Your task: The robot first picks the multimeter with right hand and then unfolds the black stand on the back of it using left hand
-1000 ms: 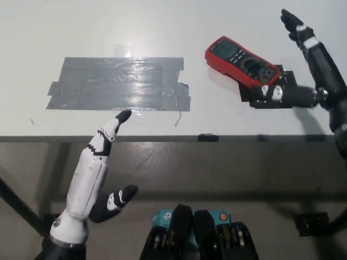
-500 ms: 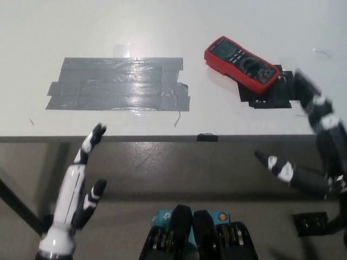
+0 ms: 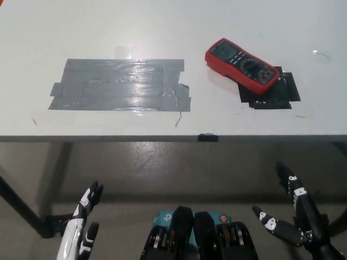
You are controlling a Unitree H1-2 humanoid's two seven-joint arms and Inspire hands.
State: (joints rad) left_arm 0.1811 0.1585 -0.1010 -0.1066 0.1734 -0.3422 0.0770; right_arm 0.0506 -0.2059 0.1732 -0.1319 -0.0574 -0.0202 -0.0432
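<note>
You see the red multimeter (image 3: 242, 65) lying on the white worktop (image 3: 162, 27), right of the grey tape patch (image 3: 119, 84), while both hands (image 3: 81, 233) (image 3: 290, 219) hang released below the worktop's edge.

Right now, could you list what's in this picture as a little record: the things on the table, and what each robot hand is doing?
table: white table
meter: red multimeter, lying face up, its lower end on a black patch
tape: grey tape patch, stuck flat, left of the meter
left hand: white hand, low, below the table edge, open, holding nothing
right hand: black hand, low, open, holding nothing
</note>
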